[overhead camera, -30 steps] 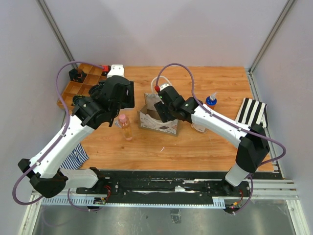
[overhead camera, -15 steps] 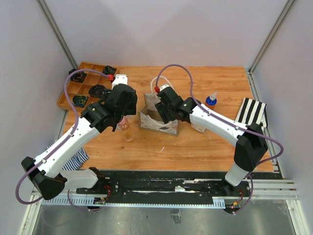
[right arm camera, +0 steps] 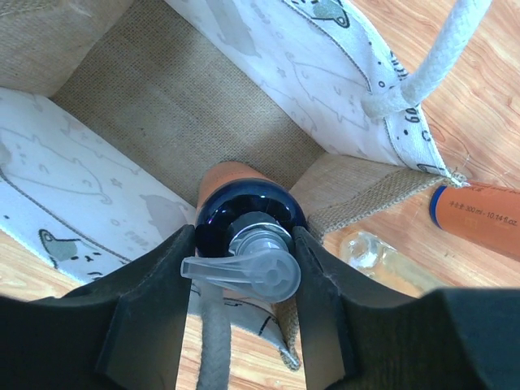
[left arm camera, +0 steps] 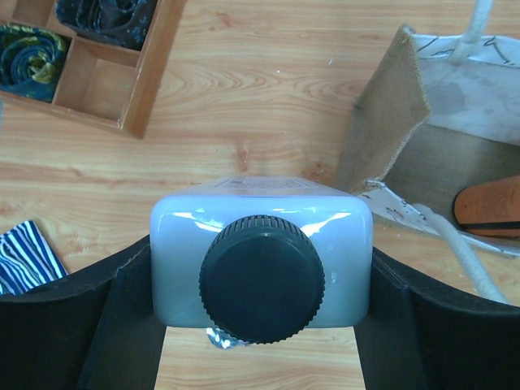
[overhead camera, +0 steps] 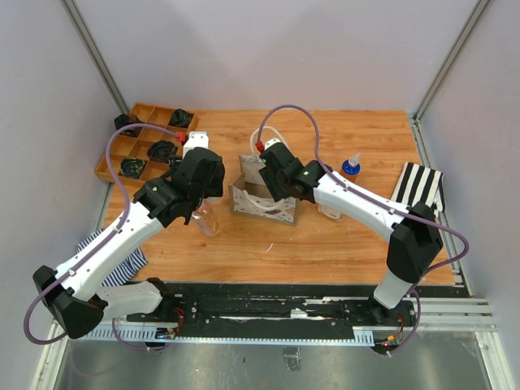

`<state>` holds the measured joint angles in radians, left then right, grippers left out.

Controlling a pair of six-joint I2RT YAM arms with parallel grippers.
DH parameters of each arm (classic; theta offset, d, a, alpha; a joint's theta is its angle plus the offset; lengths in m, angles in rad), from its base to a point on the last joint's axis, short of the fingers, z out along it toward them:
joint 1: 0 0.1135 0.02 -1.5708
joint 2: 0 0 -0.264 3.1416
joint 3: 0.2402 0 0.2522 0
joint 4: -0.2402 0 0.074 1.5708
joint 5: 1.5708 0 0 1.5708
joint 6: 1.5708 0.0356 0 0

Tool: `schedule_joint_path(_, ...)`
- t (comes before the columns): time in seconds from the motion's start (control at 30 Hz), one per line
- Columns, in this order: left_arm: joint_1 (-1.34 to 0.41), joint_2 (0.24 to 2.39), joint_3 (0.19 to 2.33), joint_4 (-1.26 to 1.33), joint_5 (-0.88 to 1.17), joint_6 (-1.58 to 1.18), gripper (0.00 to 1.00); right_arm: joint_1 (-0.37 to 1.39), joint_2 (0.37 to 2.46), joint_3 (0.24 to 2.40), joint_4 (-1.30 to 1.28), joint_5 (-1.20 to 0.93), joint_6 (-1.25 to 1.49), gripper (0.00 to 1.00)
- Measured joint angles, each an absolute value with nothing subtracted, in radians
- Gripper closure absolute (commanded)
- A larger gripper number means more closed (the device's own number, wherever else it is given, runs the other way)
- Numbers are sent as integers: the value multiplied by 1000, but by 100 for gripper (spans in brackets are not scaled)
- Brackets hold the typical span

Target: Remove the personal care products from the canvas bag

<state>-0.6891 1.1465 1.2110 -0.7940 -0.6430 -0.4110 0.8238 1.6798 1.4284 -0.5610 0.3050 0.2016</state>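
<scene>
Left wrist view: a squarish clear bottle with a black screw cap is pinched by the left gripper, one finger pressed flat against each side. It's held over the wooden table, outside the canvas bag, which stands just to its right with the mouth open. Whether the bottle's base touches the table can't be told.

On the right wrist view, the right gripper is seen down inside the bag, with its jaws closed around an orange pump bottle that has a dark blue collar and a grey pump head. One white rope handle is draped over the bag's rim. Just outside the bag, an orange tube with a blue band and a small clear bottle are standing on the table.

From the top, a blue-capped bottle is seen standing well right of the bag, near a striped cloth. A compartmented wooden tray sits at the far left.
</scene>
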Motion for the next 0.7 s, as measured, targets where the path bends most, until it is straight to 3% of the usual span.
schedule_joint_path(0.27,-686,1106,1053,-769,-653,-444,59,824,1680,1467,-604,285,200,91)
schedule_joint_path(0.7,-612,1180,1036,-646,-633,-416,57,813,1680,1599,-636,299,175,92)
